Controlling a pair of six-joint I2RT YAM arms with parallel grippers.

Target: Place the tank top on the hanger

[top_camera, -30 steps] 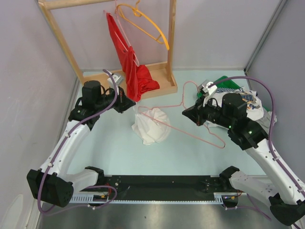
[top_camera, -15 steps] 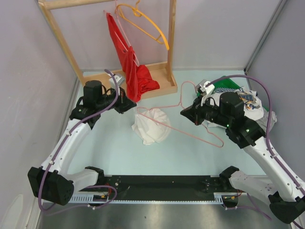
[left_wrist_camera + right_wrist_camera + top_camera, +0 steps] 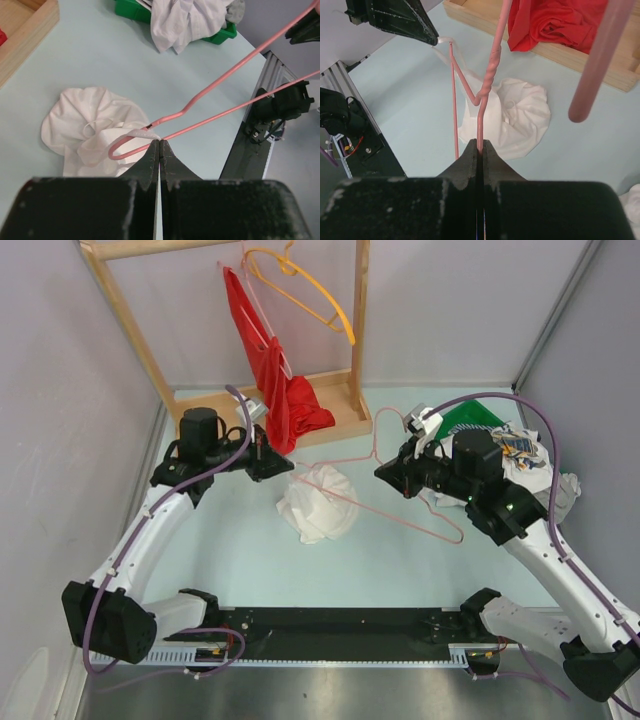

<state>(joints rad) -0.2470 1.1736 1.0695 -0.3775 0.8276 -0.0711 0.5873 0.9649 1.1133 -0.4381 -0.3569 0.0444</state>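
while the right gripper [image 3: 480, 147] is clamped tight on the thin wire of the pale pink hanger [image 3: 492, 62], holding it tilted above the pale table [image 3: 100, 60], the left gripper [image 3: 159, 145] is pinched closed on a narrow strap of the white tank top [image 3: 85, 125]. that strap meets the hanger's rounded corner. the rest of the top lies crumpled on the table beneath, near a red garment [image 3: 555, 20] on a wooden rack [image 3: 120, 310].

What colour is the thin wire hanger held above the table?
Pale pink; the hanger shows best in the left wrist view.
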